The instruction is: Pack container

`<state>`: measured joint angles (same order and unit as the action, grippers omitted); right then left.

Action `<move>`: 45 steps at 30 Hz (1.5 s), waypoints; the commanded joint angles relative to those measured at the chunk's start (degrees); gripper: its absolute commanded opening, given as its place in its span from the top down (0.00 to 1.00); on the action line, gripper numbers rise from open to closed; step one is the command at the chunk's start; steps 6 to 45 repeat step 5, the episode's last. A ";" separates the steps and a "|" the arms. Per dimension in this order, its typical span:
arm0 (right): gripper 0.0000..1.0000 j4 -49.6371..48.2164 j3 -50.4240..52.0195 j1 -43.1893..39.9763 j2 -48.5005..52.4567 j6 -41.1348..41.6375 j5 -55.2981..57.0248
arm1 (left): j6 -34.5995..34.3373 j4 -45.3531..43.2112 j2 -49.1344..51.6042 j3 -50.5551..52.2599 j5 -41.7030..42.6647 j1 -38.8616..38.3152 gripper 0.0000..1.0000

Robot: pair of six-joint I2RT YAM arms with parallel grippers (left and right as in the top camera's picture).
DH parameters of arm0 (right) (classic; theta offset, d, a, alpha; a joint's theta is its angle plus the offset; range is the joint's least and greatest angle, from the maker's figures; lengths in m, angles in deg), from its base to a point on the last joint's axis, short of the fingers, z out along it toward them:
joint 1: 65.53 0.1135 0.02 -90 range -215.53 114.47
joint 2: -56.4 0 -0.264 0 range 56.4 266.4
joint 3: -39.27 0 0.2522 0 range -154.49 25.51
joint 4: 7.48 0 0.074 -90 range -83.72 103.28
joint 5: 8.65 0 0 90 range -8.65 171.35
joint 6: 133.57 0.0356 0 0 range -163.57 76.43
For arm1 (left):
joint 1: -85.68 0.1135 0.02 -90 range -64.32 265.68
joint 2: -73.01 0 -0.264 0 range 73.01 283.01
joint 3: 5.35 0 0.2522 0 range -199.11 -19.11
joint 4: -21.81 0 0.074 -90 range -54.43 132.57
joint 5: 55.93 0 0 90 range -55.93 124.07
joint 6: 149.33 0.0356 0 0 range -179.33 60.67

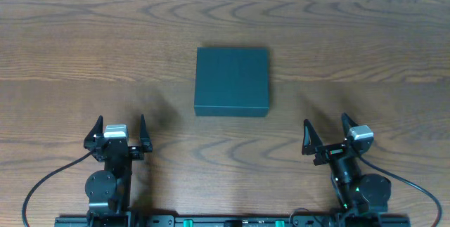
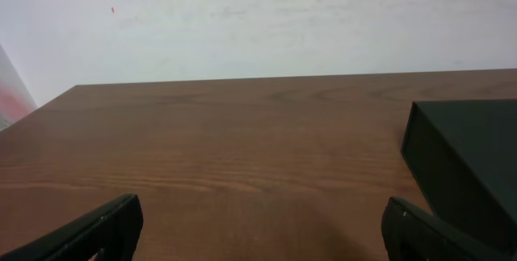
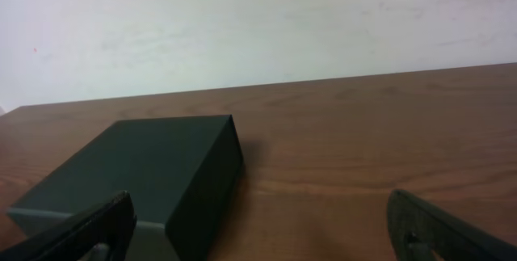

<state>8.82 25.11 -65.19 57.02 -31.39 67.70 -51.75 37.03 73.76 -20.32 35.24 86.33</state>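
The container is a dark teal-green rectangular box, lid closed, lying flat at the middle of the wooden table. It shows at the right edge of the left wrist view and at the lower left of the right wrist view. My left gripper is open and empty near the front edge, left of the container. My right gripper is open and empty near the front edge, right of the container. Both sets of fingers are spread wide in the wrist views, the left and the right. No snack packets are in view.
The brown wooden table reaches to a white wall at the back. Black cables curve from the grippers outward and down to the front edge.
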 commanded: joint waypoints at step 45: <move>0.01 0.26 0.09 0.44 -0.35 -0.02 -0.28 | 0.79 2.82 -0.11 0.94 0.76 0.20 0.04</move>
